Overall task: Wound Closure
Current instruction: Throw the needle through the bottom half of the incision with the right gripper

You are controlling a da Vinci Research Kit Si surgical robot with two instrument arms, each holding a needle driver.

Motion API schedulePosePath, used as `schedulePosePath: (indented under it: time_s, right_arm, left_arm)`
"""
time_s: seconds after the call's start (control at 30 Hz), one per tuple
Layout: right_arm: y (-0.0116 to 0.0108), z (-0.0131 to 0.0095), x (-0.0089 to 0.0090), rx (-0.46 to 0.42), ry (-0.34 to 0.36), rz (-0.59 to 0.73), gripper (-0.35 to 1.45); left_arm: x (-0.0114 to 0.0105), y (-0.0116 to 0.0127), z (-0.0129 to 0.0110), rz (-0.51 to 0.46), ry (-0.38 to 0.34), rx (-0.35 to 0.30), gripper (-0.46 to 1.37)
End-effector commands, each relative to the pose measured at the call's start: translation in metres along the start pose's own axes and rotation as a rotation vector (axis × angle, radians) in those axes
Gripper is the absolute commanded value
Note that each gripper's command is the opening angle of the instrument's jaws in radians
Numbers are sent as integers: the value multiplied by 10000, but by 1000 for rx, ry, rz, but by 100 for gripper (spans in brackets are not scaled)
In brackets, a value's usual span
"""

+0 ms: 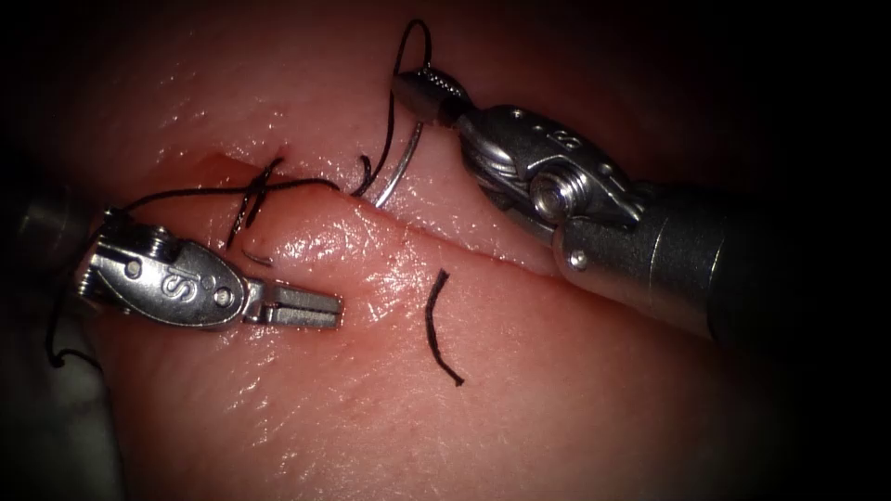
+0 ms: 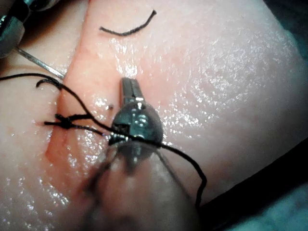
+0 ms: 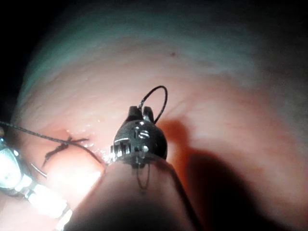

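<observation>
Right hand [image 1: 408, 93] reaches over the cut [image 1: 464, 243], clenched on the needle [image 1: 401, 167] near its thread [image 1: 278, 188] end. Left hand [image 1: 316, 306], clenched empty, lies level on the tissue [image 1: 557, 390] beside a cut thread piece [image 1: 436, 325].

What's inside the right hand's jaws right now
The right hand is shut on the blunt end of the needle, where the thread loops out. The needle curves down to the cut; whether its tip has entered the tissue is hidden. The left hand holds nothing.

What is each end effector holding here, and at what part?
The right end effector is shut on the needle at its thread end; the point enters the tissue at the cut. The left end effector is shut, holding nothing.
</observation>
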Motion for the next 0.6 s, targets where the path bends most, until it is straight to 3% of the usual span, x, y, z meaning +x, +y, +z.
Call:
schedulePosePath:
  time_s: [0.03, 0.37, 0.6]
  right_arm:
    - [0, -1, 0, -2, -3, 0, -35]
    - [-1, 0, 0, 1, -1, 0, -35]
    - [-5, 5, -5, 31, -32, 120, -35]
  left_arm:
    - [0, 0, 0, 0, 0, -3, -35]
    - [0, 2, -3, 1, -1, 0, -35]
    - [3, 8, -7, -5, 0, 3, -35]
